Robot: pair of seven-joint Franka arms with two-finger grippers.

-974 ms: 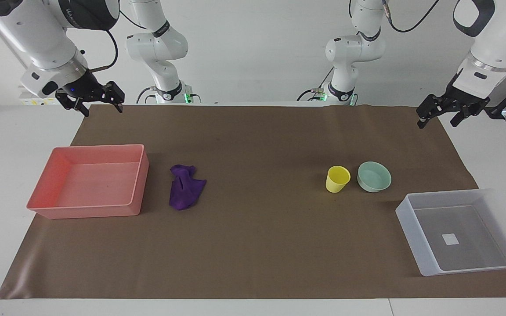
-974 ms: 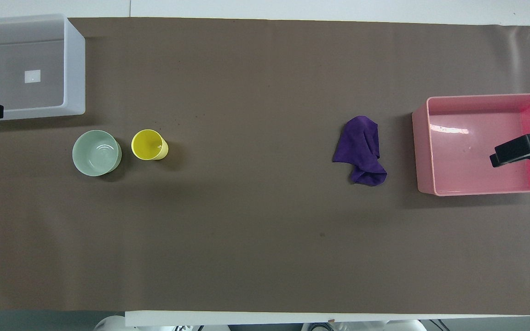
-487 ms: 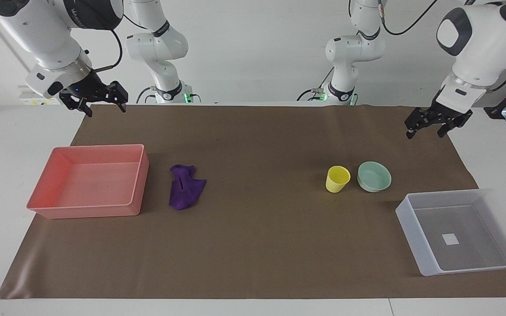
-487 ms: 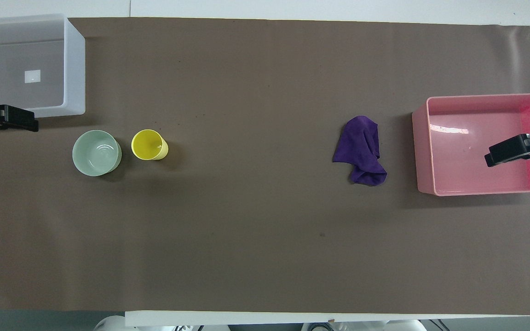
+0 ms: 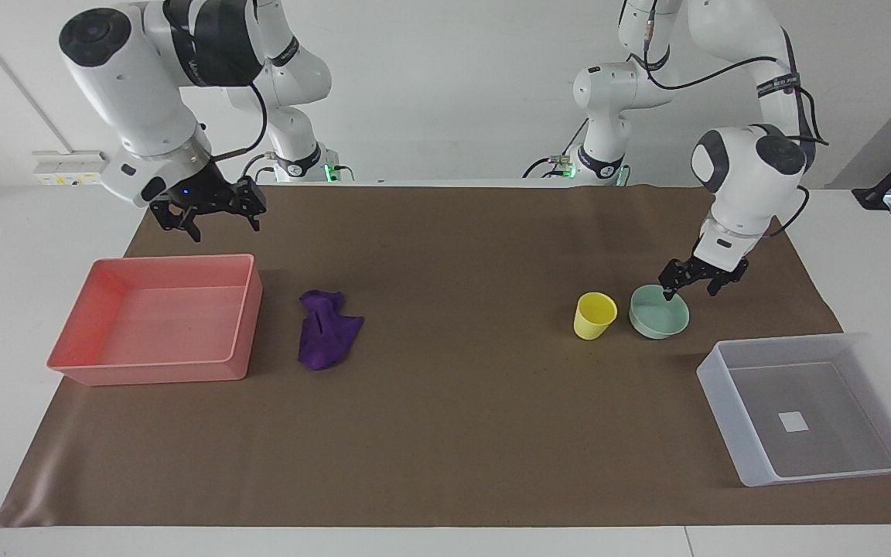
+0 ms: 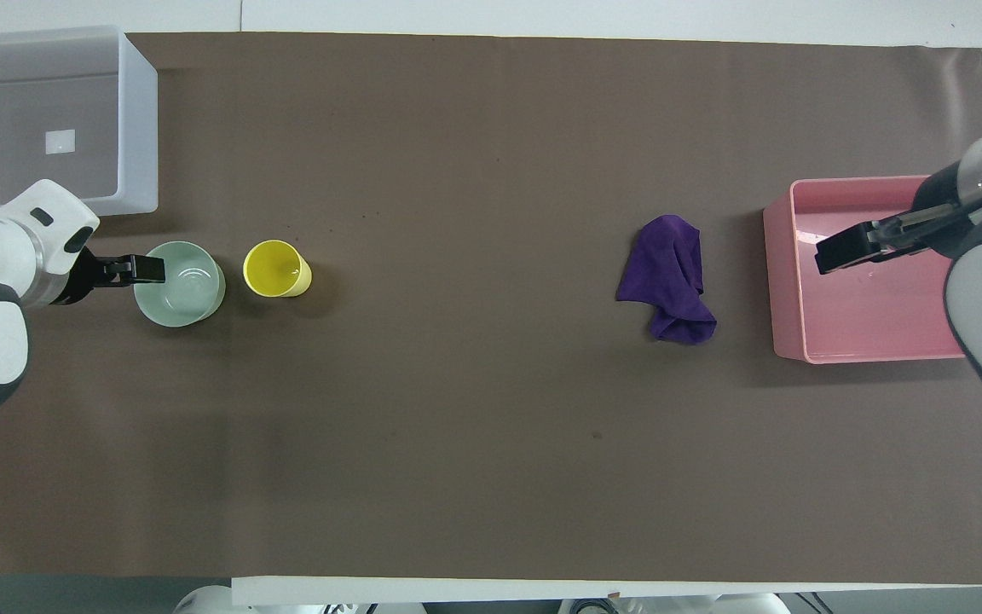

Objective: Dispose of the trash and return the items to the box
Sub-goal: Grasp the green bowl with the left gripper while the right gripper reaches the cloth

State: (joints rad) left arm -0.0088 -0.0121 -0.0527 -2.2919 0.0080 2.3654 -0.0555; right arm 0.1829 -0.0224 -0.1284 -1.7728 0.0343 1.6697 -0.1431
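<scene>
Change since a second ago: both arms have come in from the table's ends. The left gripper (image 5: 699, 280) now sits low over the bowl's (image 5: 659, 311) rim on the side toward the left arm's end; the right gripper (image 5: 212, 210) has moved toward the middle and hangs high, over the pink tray (image 5: 240, 309) in the overhead view. Nothing else has shifted.

Item 1, trash (image 5: 326, 339): purple cloth, crumpled on the mat just beside the pink tray, untouched. Not disposed of.

Item 2, cup (image 5: 594, 316): yellow, upright, on the mat beside the bowl, toward the middle. Not returned.

Item 3, bowl: mint green, on the mat, nearer to the robots than the box (image 5: 732, 410). Not returned; contact with the left gripper cannot be told.

Item 4, box: clear-grey, at the left arm's end, only a white label on its floor.

Jaws: both grippers spread apart, holding nothing.

Status: no step complete; the bowl pick appears to be in hand, cup and cloth remain.
</scene>
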